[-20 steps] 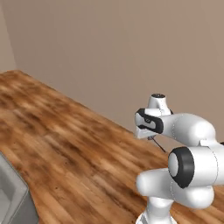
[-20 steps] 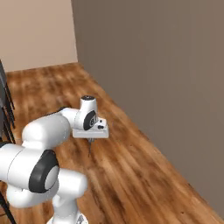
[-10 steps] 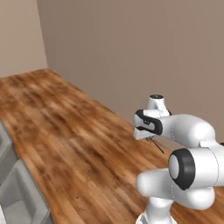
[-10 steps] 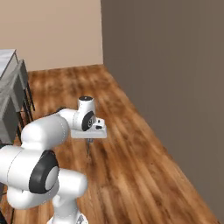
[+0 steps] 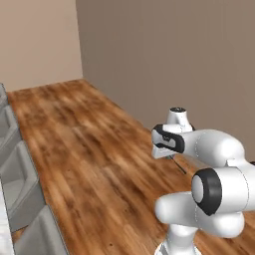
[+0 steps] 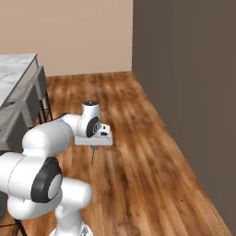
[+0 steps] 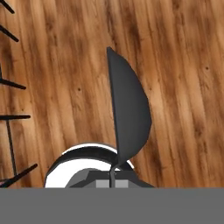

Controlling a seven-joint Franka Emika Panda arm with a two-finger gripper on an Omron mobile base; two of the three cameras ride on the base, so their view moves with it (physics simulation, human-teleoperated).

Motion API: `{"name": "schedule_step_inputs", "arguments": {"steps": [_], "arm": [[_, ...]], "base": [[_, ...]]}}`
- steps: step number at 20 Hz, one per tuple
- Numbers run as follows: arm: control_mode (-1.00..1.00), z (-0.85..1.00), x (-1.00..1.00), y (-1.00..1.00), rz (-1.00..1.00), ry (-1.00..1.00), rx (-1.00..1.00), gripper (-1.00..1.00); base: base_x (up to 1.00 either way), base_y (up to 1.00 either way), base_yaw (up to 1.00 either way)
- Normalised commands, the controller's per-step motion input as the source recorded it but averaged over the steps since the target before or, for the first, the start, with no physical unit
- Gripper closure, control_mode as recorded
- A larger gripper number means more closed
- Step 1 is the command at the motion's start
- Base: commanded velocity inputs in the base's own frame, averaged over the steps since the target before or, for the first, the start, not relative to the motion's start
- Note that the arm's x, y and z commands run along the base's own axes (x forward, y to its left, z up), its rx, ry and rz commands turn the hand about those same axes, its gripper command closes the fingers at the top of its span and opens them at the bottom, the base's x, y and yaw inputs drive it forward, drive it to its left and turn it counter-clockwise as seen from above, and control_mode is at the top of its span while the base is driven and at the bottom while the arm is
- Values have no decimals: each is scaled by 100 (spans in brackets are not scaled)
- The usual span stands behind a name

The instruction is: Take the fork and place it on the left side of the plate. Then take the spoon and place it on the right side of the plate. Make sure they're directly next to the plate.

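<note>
Clamped tight, the gripper (image 7: 113, 177) on the thin handle of the spoon (image 7: 127, 113), the dark oval bowl jutting straight out past the fingertips and seen nearly edge-on in the hand view. Hanging point-down from the hand in the right base view, the same spoon (image 6: 92, 155) as a thin dark sliver just under the gripper (image 6: 93, 146), clear above the wood floor (image 6: 138, 152). Beyond, a brown wall (image 6: 189, 69) close on the right and grey chairs along the left.
</note>
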Motion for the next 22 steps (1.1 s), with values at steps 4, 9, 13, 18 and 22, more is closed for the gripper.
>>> {"name": "schedule_step_inputs", "arguments": {"steps": [4, 9, 13, 18, 22], "arm": [[100, 0, 0, 0, 0, 0, 0, 100], [100, 0, 0, 0, 0, 0, 0, 100], [100, 0, 0, 0, 0, 0, 0, 100], [100, 0, 0, 0, 0, 0, 0, 100], [100, 0, 0, 0, 0, 0, 0, 100]], "base": [[85, 4, 25], [87, 3, 24], [87, 3, 25], [87, 1, 31], [75, 1, 45]]}}
